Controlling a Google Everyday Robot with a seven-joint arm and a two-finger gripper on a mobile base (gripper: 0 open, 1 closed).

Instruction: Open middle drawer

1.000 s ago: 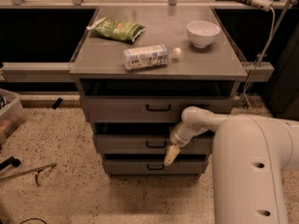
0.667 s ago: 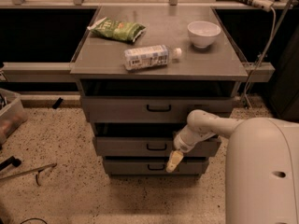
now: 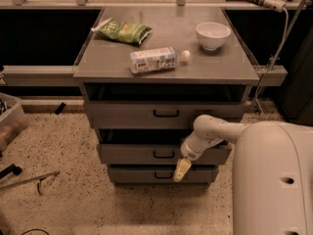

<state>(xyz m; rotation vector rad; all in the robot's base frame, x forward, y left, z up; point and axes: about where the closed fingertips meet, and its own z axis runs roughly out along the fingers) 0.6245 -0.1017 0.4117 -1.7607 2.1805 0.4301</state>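
— Where is your gripper now?
— My gripper (image 3: 182, 169) hangs low in front of the cabinet and points down. It is just right of and below the black handle (image 3: 163, 154) of the middle drawer (image 3: 127, 154), not on it.
— Is it open?
— Open or closed, I cannot tell.
— And the drawer?
— It sits second of three, under the top drawer (image 3: 122, 114) and over the lowest drawer (image 3: 132, 174). Above lie a green bag (image 3: 122, 32), a bottle (image 3: 154, 60) and a white bowl (image 3: 212, 35).
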